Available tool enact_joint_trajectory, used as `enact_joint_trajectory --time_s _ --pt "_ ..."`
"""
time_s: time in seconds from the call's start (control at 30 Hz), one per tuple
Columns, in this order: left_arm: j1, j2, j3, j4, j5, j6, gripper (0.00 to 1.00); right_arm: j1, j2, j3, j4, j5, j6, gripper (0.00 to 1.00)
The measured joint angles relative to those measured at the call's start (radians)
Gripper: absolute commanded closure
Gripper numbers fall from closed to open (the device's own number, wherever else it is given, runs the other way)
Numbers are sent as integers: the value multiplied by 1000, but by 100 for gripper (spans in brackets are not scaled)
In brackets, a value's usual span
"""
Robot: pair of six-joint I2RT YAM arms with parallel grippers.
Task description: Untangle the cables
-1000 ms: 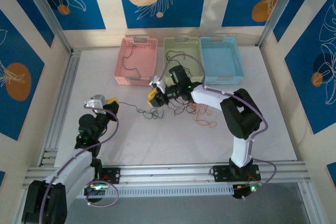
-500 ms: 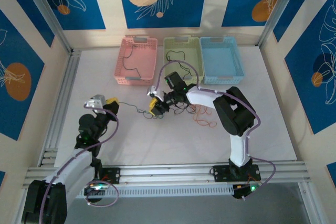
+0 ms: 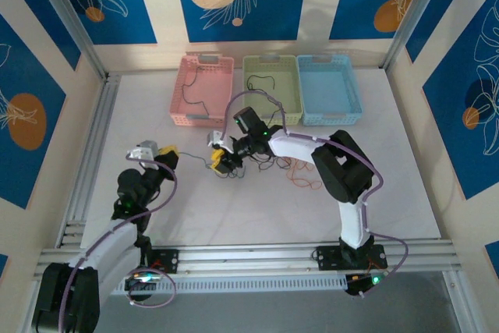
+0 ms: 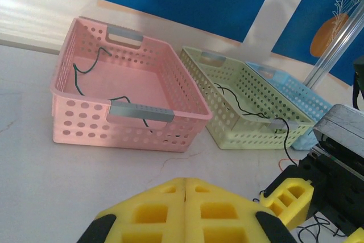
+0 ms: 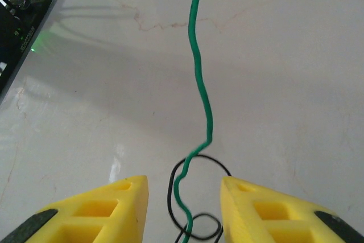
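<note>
Over the last second the right gripper (image 3: pixel 219 161) has moved down and toward the front, still over the tangle of cables (image 3: pixel 269 164), which lies on the worktop (image 3: pixel 234 216) in front of the pink basket (image 3: pixel 201 120) and off to its right. It now sits squarely in front of that basket, nearer the left gripper (image 3: pixel 164 154). Its jaws stand apart, straddling the green cable (image 5: pixel 200 83) without pinching it. The left gripper, in front of the basket's left corner, has not moved. Its jaws are pressed together, and a thin strand leads up to them, though no pinch can be confirmed. The green cable seems to be getting traced out of a knot that is mostly still tangled.
</note>
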Motion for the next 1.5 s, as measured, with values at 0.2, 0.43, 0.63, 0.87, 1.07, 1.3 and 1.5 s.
enact_joint_trajectory --time_s 0.2,0.43,0.63,0.87,1.07,1.3,1.5 --pt "0 0 0 2 8 0 100 6 36 31 -30 -2 -26 69" --pt "0 0 0 2 8 0 100 6 53 40 -77 -1 -42 69" --pt "0 0 0 2 8 0 100 6 53 47 -95 -2 -56 90" --pt "0 0 0 2 8 0 100 6 53 49 -97 -13 -57 98" --pt "0 0 0 5 8 0 100 -5 53 49 -92 -42 -43 94" --pt "0 0 0 9 8 0 100 -37 53 39 -49 -78 -4 86" --pt "0 0 0 9 8 0 100 -41 53 39 -39 -85 10 99"
